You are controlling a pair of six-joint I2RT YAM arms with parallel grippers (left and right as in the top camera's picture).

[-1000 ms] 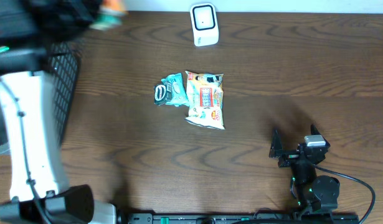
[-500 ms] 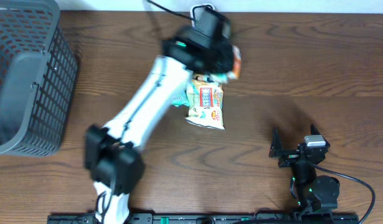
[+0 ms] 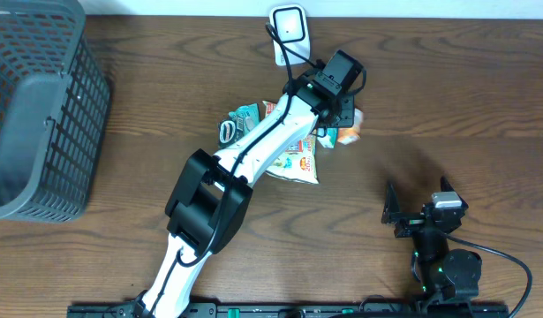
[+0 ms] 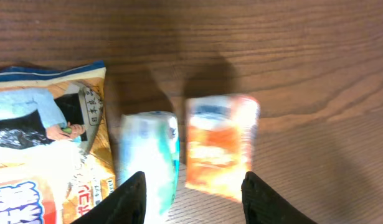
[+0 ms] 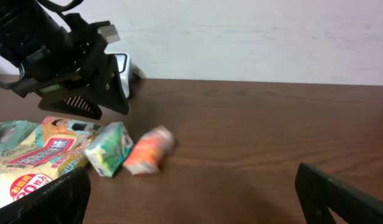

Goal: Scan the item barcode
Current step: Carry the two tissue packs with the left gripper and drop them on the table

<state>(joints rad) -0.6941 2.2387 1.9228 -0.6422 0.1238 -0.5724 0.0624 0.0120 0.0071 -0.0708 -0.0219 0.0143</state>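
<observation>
Hovering half-open and empty, left gripper [image 4: 192, 180] sits above small orange packet [image 4: 221, 146] and teal-white packet [image 4: 147, 155]. Likely between scans; next: leave both on the table, swing over to the basket.

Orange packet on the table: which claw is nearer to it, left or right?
Left. The left claw hangs over the orange packet, jaws apart; the right claw sits far off, toward the near edge of the table.
</observation>
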